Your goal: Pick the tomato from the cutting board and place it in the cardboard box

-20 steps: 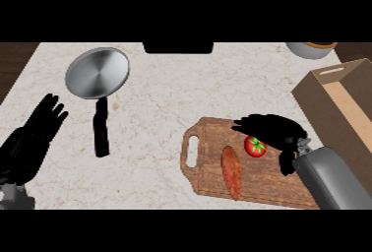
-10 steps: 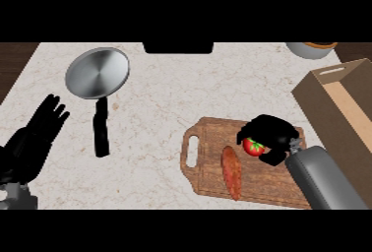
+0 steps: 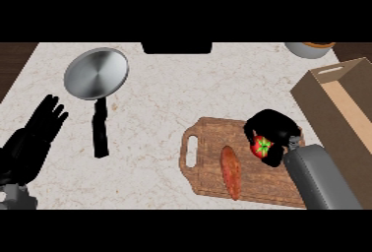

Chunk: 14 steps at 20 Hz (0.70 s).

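Note:
A red tomato [image 3: 261,146] with a green stem sits on the wooden cutting board [image 3: 210,170] at the lower right. My right hand [image 3: 273,129] is curled round the tomato and leaves most of it in view. The open cardboard box [image 3: 341,106] stands at the right edge, just right of the board. My left hand [image 3: 36,133] rests open at the left edge, fingers up.
An orange sweet potato [image 3: 232,171] lies on the board left of the tomato. A steel frying pan [image 3: 96,74] with a black handle [image 3: 100,129] lies at the upper left. A bowl [image 3: 311,48] stands at the top right, and a dark object [image 3: 176,47] sits at the top middle.
My right hand has come down over the tomato and curled its fingers round it. The left hand has stayed where it was.

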Each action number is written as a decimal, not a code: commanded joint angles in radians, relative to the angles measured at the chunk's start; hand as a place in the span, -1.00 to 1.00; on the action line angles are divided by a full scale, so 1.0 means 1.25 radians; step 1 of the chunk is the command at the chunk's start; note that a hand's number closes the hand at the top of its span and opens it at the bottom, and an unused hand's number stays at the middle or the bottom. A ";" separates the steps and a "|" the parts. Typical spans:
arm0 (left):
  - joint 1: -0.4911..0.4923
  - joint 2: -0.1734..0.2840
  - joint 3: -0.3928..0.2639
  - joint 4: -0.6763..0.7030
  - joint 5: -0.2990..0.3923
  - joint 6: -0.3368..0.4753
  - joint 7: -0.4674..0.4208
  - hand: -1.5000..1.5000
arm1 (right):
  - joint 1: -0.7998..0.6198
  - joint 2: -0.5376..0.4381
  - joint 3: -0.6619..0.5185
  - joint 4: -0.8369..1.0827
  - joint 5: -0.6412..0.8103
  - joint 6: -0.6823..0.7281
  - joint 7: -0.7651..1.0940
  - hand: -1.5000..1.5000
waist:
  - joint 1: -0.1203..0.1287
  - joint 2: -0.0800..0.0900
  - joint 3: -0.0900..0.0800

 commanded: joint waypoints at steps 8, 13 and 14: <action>-0.009 -0.001 -0.005 0.024 -0.006 -0.011 -0.016 0.00 | -0.064 0.166 -0.238 0.030 -0.003 -0.102 0.584 1.00 | 0.005 0.002 0.000; 0.016 -0.027 -0.018 -0.019 -0.019 0.010 -0.005 0.00 | -0.055 0.169 -0.188 -0.040 0.024 -0.164 0.626 1.00 | 0.004 -0.001 0.000; 0.053 0.002 0.001 -0.081 0.013 -0.016 0.031 0.00 | -0.033 0.169 -0.174 -0.102 0.031 -0.161 0.626 1.00 | 0.005 -0.004 0.000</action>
